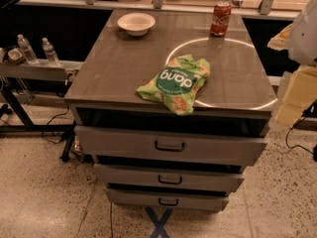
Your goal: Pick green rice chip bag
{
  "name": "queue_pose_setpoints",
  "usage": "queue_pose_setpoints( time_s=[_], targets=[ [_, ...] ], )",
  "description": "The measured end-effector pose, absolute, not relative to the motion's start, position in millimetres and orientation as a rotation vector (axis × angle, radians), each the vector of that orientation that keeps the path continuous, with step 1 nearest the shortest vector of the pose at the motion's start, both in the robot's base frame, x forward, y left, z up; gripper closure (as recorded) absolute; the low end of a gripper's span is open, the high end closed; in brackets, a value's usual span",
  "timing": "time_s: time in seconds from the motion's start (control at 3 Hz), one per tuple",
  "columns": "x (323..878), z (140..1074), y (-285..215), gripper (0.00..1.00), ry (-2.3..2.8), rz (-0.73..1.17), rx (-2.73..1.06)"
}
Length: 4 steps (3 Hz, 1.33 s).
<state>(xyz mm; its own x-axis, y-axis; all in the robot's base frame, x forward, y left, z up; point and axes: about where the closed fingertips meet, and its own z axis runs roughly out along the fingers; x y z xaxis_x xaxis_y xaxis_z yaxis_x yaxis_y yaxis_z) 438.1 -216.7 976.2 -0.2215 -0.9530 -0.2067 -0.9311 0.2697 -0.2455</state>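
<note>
Plainly, the green rice chip bag (pixel 175 83) lies flat at the front edge of the worktop (pixel 114 68), its long axis slanting from near-left to far-right. The end effector (pixel 297 95) hangs beyond the right side, so the bag lies to its left; the gripper is fully open.

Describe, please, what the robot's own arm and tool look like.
At the right edge of the view, the arm is a smooth, rounded white shell. Below it, beside the cabinet, the tool appears to be the pale cream, blocky part. No markings show on either.
</note>
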Motion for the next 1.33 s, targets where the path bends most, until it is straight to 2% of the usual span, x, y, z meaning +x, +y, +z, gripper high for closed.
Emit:
queue_pose_setpoints(
  time_s=[0.33,1.33],
  targets=[
    [438,976,-217,0.0,2.232,-0.098,-1.725],
    [585,923,-152,0.0,1.796,0.02,-1.938]
  ],
)
